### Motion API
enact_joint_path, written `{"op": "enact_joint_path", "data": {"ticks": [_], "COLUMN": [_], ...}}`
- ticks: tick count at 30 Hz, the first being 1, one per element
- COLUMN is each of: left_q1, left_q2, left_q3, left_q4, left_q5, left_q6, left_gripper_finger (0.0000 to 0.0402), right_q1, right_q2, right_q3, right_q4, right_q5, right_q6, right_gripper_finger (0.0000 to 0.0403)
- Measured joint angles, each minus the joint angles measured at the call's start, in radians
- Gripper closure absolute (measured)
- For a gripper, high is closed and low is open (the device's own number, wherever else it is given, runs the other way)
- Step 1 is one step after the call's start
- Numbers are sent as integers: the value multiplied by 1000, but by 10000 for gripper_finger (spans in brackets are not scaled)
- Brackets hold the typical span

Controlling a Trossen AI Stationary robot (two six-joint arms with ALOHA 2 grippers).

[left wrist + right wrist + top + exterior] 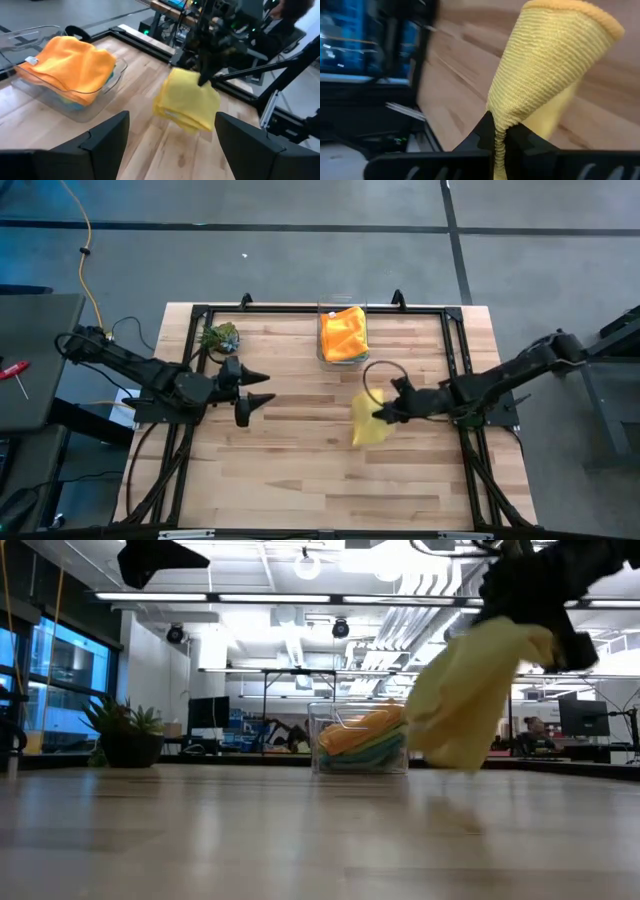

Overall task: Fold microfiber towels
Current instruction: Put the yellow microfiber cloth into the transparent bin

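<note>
Right gripper (380, 416), jaws clamped on yellow towel (367, 425), lifts it at our table's three o'clock; left gripper (262, 386) waits, jaws apart; we judge putting the towel in the clear box comes next.

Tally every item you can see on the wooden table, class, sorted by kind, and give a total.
Soft microfiber towels: at least 3 (yellow towel hanging from the right gripper; orange towel and teal towel in the box)
Clear plastic box: 1
Small green leafy plant: 1
Total: at least 5
</note>
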Motion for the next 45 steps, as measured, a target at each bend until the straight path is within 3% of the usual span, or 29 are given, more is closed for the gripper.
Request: {"op": "enact_joint_path", "data": {"ticks": [7,18,28,33,39,45], "left_q1": [-18,-17,-17,-17,-17,-17], "left_q2": [-23,-29,-29,-29,-29,-29], "left_q3": [0,0,0,0,0,0], "left_q4": [42,55,53,48,45,45], "left_q5": [-12,-13,-35,-35,-35,-35], "left_q6": [-10,-10,-10,-10,-10,-24], "left_gripper_finger": [117,117,117,117,117,117], "right_q1": [-107,-531,-850,-946,-992,-1023], "right_q2": [-141,-117,142,332,522,621], "right_q3": [19,233,366,464,622,631], "right_q4": [-7,-37,-56,74,75,-83], "right_q5": [19,-265,-550,-690,-765,-760], "right_q6": [-137,-484,-645,-658,-703,-722], "right_gripper_finger": [403,403,403,403,403,403]}}
